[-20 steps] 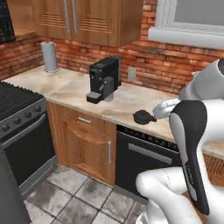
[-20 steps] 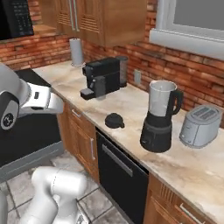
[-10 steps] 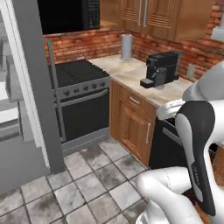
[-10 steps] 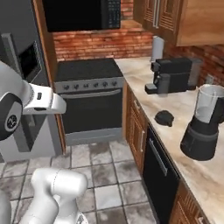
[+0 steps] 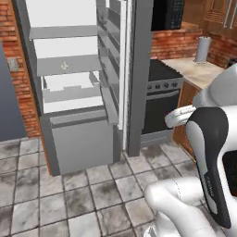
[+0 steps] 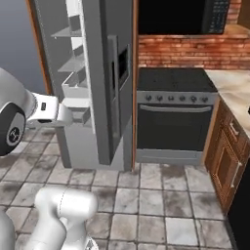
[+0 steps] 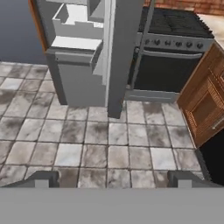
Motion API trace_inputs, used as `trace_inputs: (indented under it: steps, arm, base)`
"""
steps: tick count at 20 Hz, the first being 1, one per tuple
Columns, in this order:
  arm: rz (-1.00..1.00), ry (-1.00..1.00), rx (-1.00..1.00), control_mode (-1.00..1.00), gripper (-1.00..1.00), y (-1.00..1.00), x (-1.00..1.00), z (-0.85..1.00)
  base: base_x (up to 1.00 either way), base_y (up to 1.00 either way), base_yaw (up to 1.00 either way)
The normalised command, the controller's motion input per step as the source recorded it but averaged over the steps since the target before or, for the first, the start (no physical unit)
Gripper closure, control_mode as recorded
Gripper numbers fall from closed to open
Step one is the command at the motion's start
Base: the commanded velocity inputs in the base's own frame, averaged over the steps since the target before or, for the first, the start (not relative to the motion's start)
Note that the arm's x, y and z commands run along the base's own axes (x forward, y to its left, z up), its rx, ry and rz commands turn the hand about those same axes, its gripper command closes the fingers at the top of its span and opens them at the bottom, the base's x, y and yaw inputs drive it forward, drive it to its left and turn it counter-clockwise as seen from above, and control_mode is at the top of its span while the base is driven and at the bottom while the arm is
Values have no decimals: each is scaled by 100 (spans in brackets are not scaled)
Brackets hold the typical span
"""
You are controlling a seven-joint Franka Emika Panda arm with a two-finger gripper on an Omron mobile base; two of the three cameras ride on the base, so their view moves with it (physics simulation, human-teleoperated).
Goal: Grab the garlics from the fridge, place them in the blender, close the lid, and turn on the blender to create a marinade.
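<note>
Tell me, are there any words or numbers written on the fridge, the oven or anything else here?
None can be read.
The fridge has plain grey shelves with no writing.
The oven has a row of knobs; any marks there are too small to read.
The microwave above it is dark, with a keypad too small to read.

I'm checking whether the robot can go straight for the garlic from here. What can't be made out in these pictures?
- Garlics: a pale speck on a fridge shelf in the left base view, too small to count or confirm.
- Fridge drawers: contents hidden by their grey fronts.
- Fridge top: cut off by the upper edge in the hand view.
- Gripper: open, fingertips partly cut off by the bottom edge.
</note>
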Motion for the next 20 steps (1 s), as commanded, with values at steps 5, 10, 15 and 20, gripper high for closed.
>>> trace_inputs:
  steps: [5, 10, 15, 20]
  arm:
    - [0, 0, 0, 100, -100, 0, 0, 0]
    - [0, 0, 0, 100, -100, 0, 0, 0]
    - [0, 0, 0, 100, -100, 0, 0, 0]
    - [0, 0, 0, 100, -100, 0, 0, 0]
  base:
    - [95, 100, 14]
    - [100, 100, 2]
    - [100, 70, -5]
    - [94, 0, -4]
